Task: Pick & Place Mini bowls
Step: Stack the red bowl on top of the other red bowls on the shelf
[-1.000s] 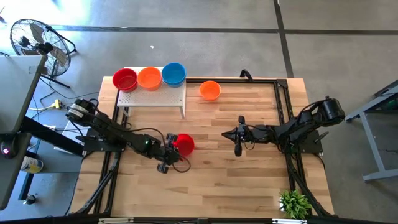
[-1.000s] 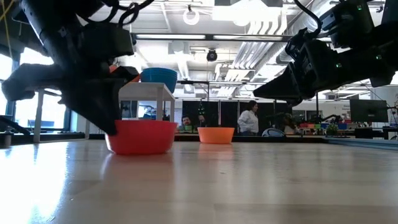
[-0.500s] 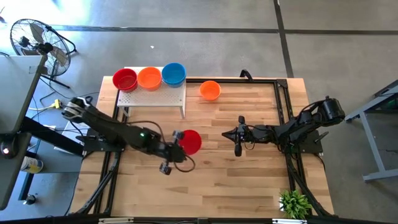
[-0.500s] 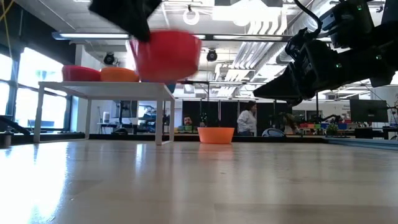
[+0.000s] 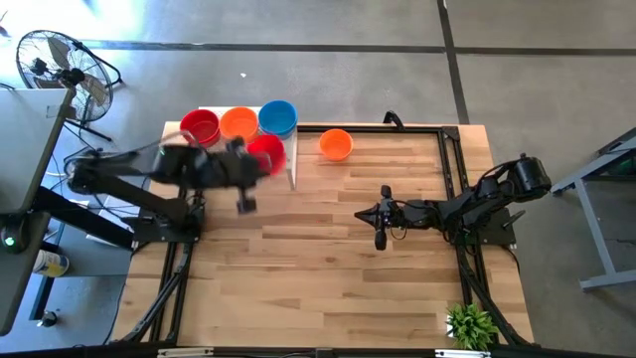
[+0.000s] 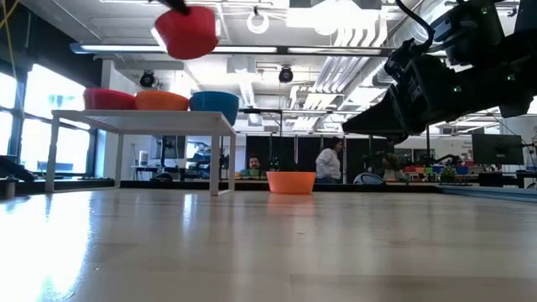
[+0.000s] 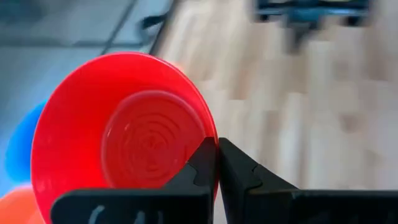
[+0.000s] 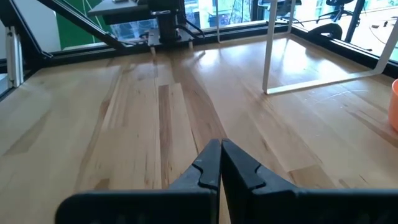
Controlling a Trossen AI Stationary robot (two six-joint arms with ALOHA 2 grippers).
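Observation:
My left gripper (image 5: 250,160) is high over the near right part of the white perforated board (image 5: 243,154), shut on a red mini bowl (image 5: 266,153); in the low view this held red mini bowl (image 6: 186,32) hangs well above the board. A second red bowl (image 5: 200,127), an orange bowl (image 5: 238,123) and a blue bowl (image 5: 277,117) stand in a row on the board. Another orange bowl (image 5: 336,144) stands on the table near its far edge. My right gripper (image 5: 381,235) waits shut, low over the middle right of the table. My left gripper pinches the red bowl's rim (image 7: 210,134), one finger (image 7: 200,163) inside the bowl and the other outside. The bowl is lifted clear of table and board. Its opening is tipped toward the wrist camera.
The board stands on thin white legs (image 8: 267,56) at the table's far left. A black frame (image 5: 452,169) runs along the table's edges. A small green plant (image 5: 470,325) sits at the near right corner. Bare wood (image 5: 318,288) lies between the arms.
My left gripper has risen steeply and gone toward the table's far edge and a little left, toward the white board. The red bowl, which stood on the table a second ago, has gone up with it and now hangs higher than the bowls on the board.

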